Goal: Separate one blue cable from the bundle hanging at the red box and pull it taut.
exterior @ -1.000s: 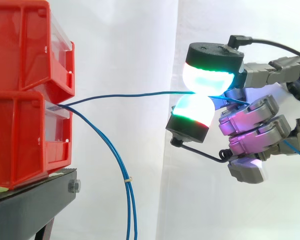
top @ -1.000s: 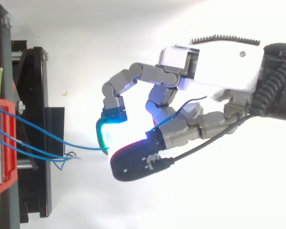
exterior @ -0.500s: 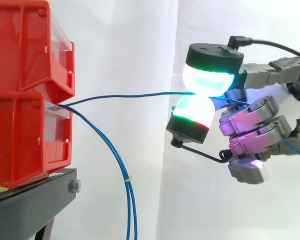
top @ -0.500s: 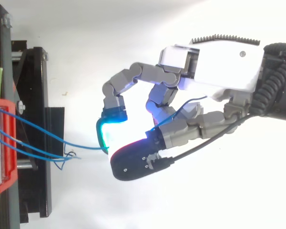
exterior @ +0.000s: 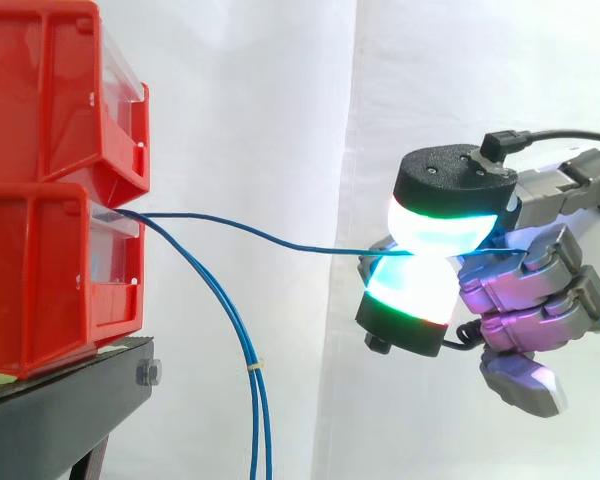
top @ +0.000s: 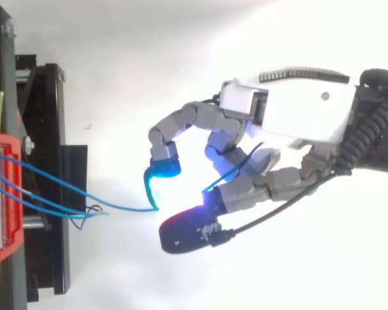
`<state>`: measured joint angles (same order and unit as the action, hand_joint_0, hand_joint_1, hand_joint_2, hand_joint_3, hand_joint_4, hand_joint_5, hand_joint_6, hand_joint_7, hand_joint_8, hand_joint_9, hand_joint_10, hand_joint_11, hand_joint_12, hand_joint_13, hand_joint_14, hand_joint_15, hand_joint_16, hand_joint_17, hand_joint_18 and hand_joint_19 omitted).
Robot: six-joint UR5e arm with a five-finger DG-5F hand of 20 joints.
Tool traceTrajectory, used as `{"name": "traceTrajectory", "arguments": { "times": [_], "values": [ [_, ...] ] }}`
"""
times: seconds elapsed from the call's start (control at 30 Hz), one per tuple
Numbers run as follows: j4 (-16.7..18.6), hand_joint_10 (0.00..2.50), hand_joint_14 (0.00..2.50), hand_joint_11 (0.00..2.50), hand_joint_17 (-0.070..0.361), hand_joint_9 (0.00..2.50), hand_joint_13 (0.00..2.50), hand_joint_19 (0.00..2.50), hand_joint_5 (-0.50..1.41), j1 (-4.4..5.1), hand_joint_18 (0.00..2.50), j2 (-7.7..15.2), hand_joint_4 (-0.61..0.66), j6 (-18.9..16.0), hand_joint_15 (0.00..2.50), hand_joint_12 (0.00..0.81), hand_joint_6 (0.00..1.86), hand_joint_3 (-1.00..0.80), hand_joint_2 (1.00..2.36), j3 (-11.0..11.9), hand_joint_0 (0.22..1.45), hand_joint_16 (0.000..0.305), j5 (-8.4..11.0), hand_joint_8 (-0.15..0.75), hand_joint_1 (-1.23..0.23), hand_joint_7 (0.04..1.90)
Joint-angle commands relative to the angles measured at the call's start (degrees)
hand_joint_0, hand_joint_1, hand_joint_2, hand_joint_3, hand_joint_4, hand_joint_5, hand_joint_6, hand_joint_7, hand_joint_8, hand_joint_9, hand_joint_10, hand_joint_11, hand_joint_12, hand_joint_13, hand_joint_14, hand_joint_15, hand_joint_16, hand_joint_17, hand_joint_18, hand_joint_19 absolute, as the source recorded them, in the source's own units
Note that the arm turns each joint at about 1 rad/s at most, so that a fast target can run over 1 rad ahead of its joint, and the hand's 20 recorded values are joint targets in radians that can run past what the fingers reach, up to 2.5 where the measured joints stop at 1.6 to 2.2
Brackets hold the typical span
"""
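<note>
Two red bins [exterior: 50,190] are stacked at the left on the black stand. One blue cable [exterior: 270,238] leaves the lower bin's front, dips in a shallow curve and runs level to my hand [exterior: 530,290]. My hand is shut on it, pinching it between two glowing pads [exterior: 435,225] well to the right of the bins. The other blue cables [exterior: 250,400] hang down from the same bin in a bundle held by a pale tie. In the top view my hand [top: 297,116] holds the cable [top: 119,208], whose free end passes back through the curled fingers.
The black stand [exterior: 70,410] carries the bins at lower left, with a bolt on its front edge. A white curtain [exterior: 280,100] hangs behind. From above, several blue cables [top: 45,187] fan out from the bin front [top: 0,194] over the stand.
My hand has dropped lower and shifted slightly right with the cable still pinched. The cable now slopes down from the bin instead of running nearly level.
</note>
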<state>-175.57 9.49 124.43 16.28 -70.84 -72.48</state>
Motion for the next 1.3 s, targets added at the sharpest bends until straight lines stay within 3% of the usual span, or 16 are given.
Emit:
{"name": "traceTrajectory", "arguments": {
  "times": [0.0, 1.27],
  "values": [
    [1.11, 1.37, 1.26, 1.65, 0.106, 1.21, 1.17, 0.94, -0.19, 0.36, 1.11, 0.02, -0.13, 0.77, 1.56, 0.371, 0.92, -0.03, 1.03, 0.00, 0.71, 0.047, 0.06, 0.305, -0.76, 1.34],
    [1.20, 1.37, 1.24, 1.63, 0.106, 1.22, 1.17, 0.95, -0.19, 0.53, 1.11, -0.06, -0.13, 0.77, 1.57, 0.372, 0.92, -0.03, 1.02, 0.00, 0.71, 0.047, -0.11, 0.315, -0.76, 1.34]
  ]
}}
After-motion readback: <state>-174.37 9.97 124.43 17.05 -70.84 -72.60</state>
